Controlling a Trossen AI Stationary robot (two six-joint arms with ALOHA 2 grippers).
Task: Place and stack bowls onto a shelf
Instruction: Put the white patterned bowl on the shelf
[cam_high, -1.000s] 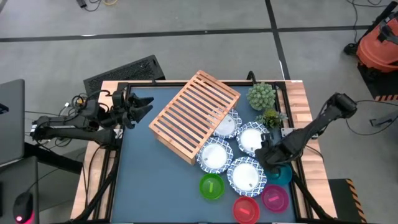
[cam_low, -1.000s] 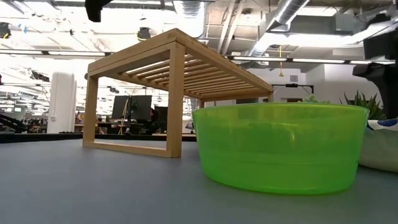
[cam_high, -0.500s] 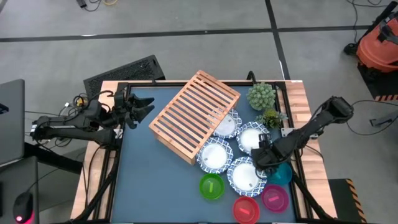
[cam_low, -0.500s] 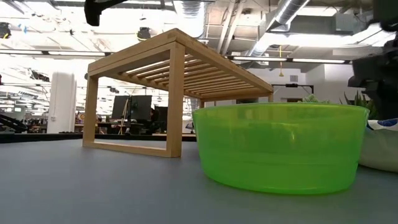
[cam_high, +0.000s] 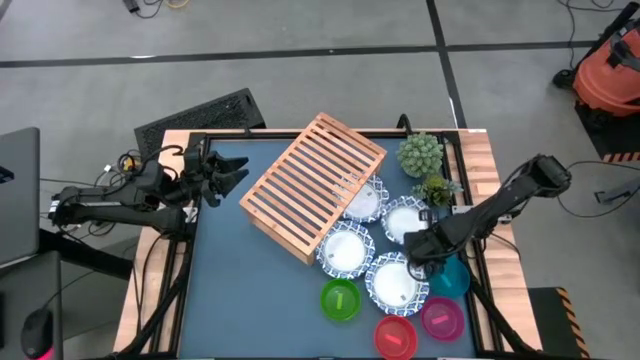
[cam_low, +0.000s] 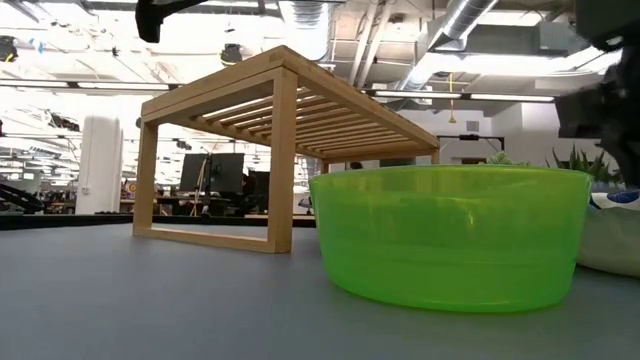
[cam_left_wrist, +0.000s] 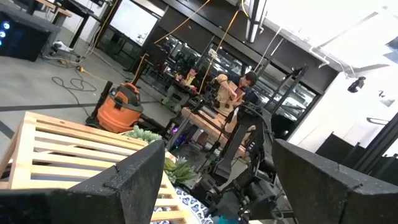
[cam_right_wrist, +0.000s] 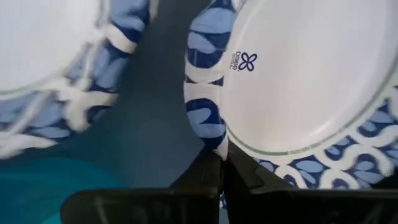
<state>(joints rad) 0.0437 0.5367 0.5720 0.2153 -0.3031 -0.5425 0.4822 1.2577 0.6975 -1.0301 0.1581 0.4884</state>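
Now right pincer pinching rim of patterned bowl, beside teal bowl.

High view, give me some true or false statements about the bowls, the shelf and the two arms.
1. The shelf has bowls stacked on top. False: its slats are bare.
2. The right gripper is among the patterned bowls. True.
3. The green bowl sits beside the red bowl. True.
4. The left gripper is holding a bowl. False: it hangs near the table's left edge, away from every bowl.
5. Four patterned bowls are on the table. True.
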